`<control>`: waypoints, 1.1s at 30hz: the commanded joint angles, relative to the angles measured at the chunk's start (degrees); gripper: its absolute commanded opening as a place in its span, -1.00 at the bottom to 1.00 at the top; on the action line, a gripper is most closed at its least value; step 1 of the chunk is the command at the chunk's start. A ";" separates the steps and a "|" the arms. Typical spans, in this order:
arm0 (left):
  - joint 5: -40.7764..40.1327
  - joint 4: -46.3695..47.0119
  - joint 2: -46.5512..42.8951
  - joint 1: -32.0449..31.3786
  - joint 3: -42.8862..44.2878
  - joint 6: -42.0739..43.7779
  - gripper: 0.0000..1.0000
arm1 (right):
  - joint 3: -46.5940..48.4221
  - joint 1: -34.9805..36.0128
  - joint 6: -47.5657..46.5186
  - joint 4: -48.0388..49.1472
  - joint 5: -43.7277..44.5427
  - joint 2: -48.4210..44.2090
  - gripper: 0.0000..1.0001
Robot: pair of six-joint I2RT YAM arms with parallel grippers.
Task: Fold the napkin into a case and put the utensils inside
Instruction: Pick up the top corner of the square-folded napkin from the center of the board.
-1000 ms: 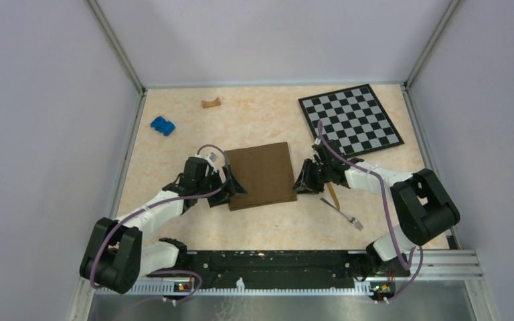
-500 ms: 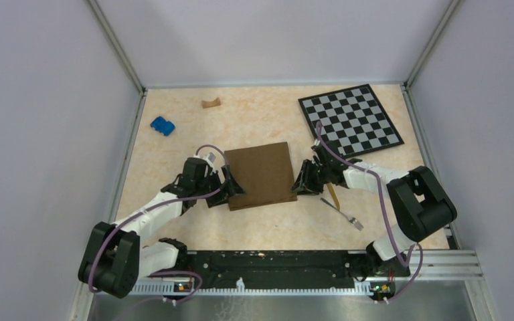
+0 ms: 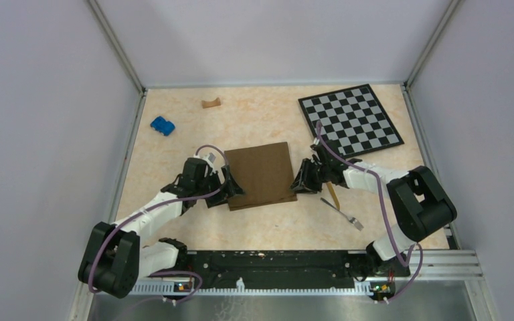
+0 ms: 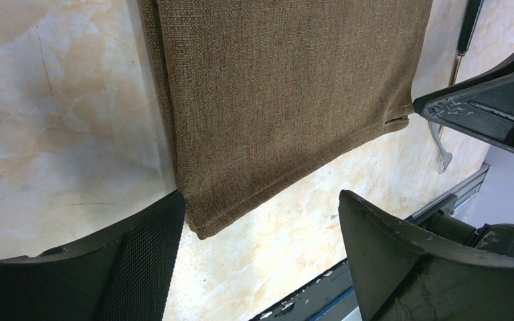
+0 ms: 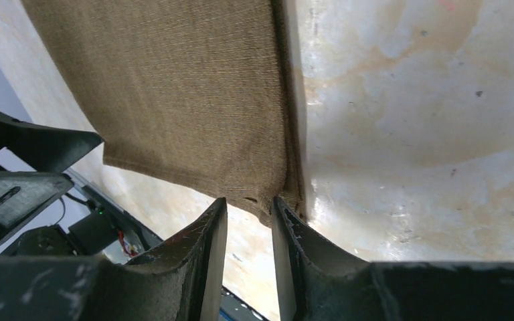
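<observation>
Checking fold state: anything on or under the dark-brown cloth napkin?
Nothing lies on the dark-brown cloth napkin; silver metal fork and brown-handled knife lie beside it. Underneath is hidden.

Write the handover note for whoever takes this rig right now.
Left pincer: open, straddling the near-left corner of the napkin, not gripping.
Right pincer: narrowed onto the near-right corner; the cloth puckers there, but it isn't pinched.
Napkin lies flat mid-table, its side edges showing layers. Knife and fork lie on the table to its right.
Done: apparently a first fold.
Left: fold into a narrow case, then slide both utensils in.
</observation>
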 commanded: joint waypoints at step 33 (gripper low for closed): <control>-1.47 -0.80 -2.91 -0.09 0.89 1.41 0.78 | -5.45 1.22 8.37 17.20 -4.50 0.87 -0.23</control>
